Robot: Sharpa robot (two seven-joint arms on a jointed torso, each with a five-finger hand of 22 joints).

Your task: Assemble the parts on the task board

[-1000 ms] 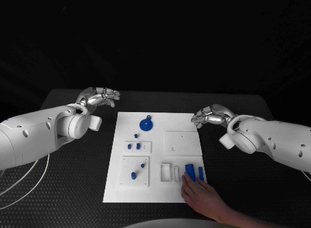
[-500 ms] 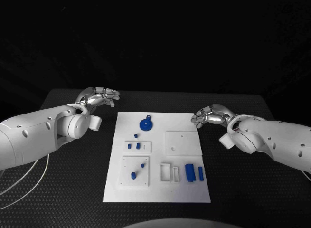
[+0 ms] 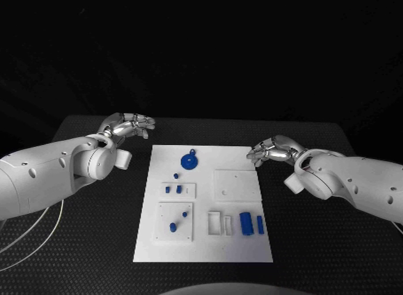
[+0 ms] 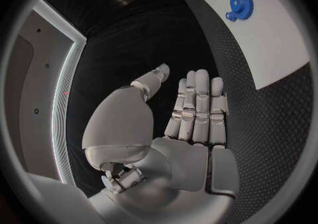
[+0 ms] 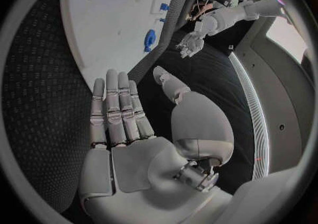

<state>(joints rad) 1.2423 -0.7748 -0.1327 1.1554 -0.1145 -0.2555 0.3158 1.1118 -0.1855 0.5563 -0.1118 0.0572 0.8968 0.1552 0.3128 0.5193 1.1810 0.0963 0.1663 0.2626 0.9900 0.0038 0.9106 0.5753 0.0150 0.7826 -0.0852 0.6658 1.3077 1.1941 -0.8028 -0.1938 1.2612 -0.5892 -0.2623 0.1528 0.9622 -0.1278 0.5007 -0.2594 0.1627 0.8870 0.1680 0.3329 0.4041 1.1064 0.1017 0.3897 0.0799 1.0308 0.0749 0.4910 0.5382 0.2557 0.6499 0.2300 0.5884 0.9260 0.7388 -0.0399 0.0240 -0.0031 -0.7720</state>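
**Operator:** Head view: report the position and state of each hand.

**Robot:** My left hand (image 3: 128,127) sits in the upper left of the frame, over the black table (image 3: 95,209), beside the far left corner of the task board (image 3: 204,252) and apart from it. My right hand (image 3: 274,150) sits right of centre, just off the board's far right corner. In my left wrist view the left hand (image 4: 188,123) has its fingers (image 4: 199,102) extended side by side, the thumb set apart, nothing in the palm. My right wrist view shows the same for the right hand (image 5: 126,128): fingers (image 5: 116,107) straight, released, grasping nothing.

**Operator:** Locate the parts.

**Robot:** All lie on the task board, at frame centre. A blue gear (image 3: 189,161) lies near the board's far edge; it also appears in the left wrist view (image 4: 240,6) and the right wrist view (image 5: 150,40). Below it in the frame, a small blue piece (image 3: 176,176) sits above a raised square that carries two short blue pegs (image 3: 175,189). A larger raised plate below that carries two more blue pieces (image 3: 178,222). At the lower right of the board, two blue blocks (image 3: 251,223) lie side by side next to white slots (image 3: 219,223). A plain white square plate (image 3: 237,184) occupies the board's right middle.
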